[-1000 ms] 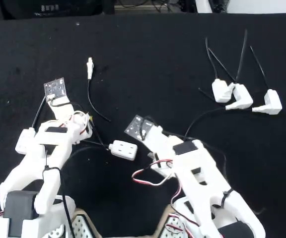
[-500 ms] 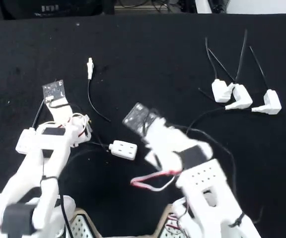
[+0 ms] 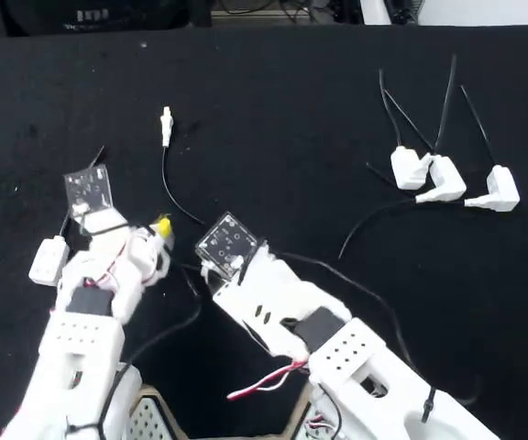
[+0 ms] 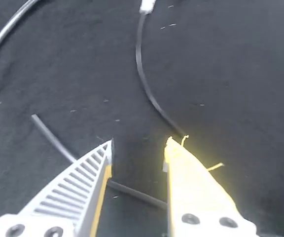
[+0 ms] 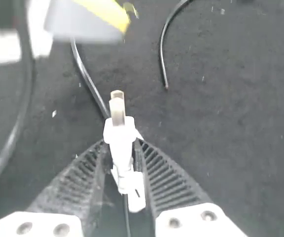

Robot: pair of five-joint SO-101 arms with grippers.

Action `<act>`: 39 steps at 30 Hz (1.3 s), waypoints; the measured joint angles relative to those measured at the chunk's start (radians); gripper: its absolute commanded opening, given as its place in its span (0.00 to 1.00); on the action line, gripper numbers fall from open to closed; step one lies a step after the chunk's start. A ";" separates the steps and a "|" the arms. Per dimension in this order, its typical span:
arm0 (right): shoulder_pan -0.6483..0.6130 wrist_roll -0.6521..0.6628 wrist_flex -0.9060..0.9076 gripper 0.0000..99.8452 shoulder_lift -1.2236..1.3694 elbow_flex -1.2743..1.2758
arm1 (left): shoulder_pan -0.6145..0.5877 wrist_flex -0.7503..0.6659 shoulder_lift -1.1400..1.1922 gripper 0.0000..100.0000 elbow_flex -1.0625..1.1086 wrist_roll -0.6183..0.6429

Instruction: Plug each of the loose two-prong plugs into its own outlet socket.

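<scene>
Right end effector [image 5: 120, 144] is clamped on a white two-prong plug [image 5: 118, 131], prongs pointing away from it, black cord trailing off over the black desk [image 3: 282, 110]. It sits near the desk's middle front. Left end effector [image 4: 139, 143] is partly open and holds nothing; a thin black cable [image 4: 132, 192] crosses under its gap. Three white angled plugs with black cords [image 3: 443, 179] lie loose together at far right. Small white connector on a black lead [image 3: 165, 126] lies toward the back, left of centre. White rectangular block [image 3: 49, 259] sits just beside the left arm.
</scene>
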 measured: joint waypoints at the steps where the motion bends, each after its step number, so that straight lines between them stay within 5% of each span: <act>1: -0.002 -0.003 -0.028 0.01 0.000 0.015 | 0.014 0.000 -0.031 0.18 0.014 0.000; 11: -0.002 -0.005 -0.092 0.01 0.000 0.058 | 0.117 0.005 -0.307 0.19 0.132 0.000; 19: -0.002 -0.005 -0.092 0.01 -0.002 0.058 | 0.190 0.140 -0.448 0.19 0.133 -0.052; 29: -0.003 -0.005 -0.037 0.01 -0.040 0.054 | 0.201 0.100 -0.443 0.19 0.175 -0.163; 39: -0.005 -0.005 0.187 0.01 -0.379 0.054 | 0.198 -0.009 -0.301 0.18 0.173 -0.166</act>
